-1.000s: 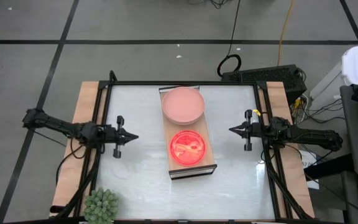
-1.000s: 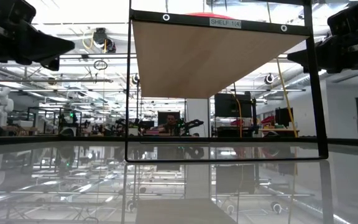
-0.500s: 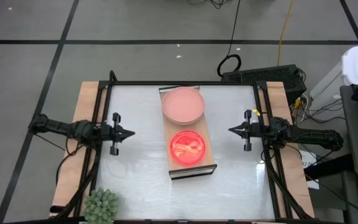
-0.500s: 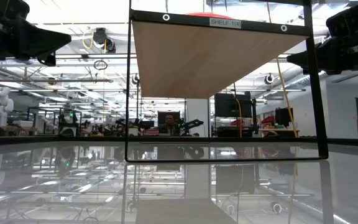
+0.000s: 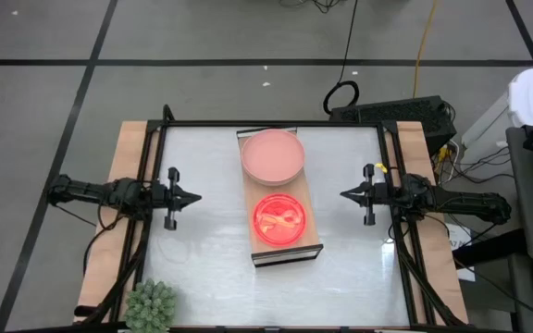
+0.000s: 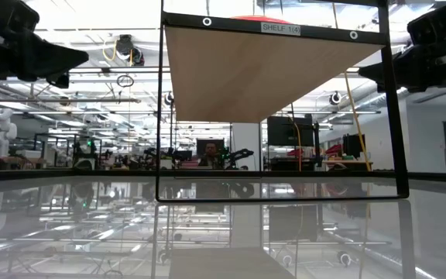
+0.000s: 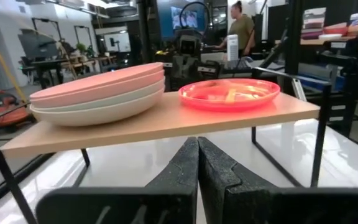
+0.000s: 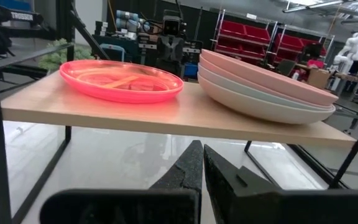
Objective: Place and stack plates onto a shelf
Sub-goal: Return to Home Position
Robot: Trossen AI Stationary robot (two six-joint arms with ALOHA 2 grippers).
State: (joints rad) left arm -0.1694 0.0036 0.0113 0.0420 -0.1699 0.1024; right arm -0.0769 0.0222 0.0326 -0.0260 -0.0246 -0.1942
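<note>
Writing first: the tag on the front bar of the shelf reads "SHELF", then what looks like "1(4)". That's the only text I can make out.

Now the count. From above I've got two piles of plates on the shelf, which stands mid-table. The tall stack sits at the far end and the hot pink stack in the middle. The near end is bare wood.

In the left wrist view the tall stack shows four rims. That's two salmon pink on top, one pale green-grey, one beige at the bottom.

The hot pink stack is glossy and see-through, with orange showing inside it. I can't count its layers. The two piles are just beside each other.

One plant sits at the near left corner of the table.

The left gripper hangs over the left side of the table, well apart from the shelf and pointing at it. Its fingers are pressed together on nothing.

The right gripper mirrors it on the right side, clamped tight and empty too.

One person stands out in the room beyond the shelf.
</note>
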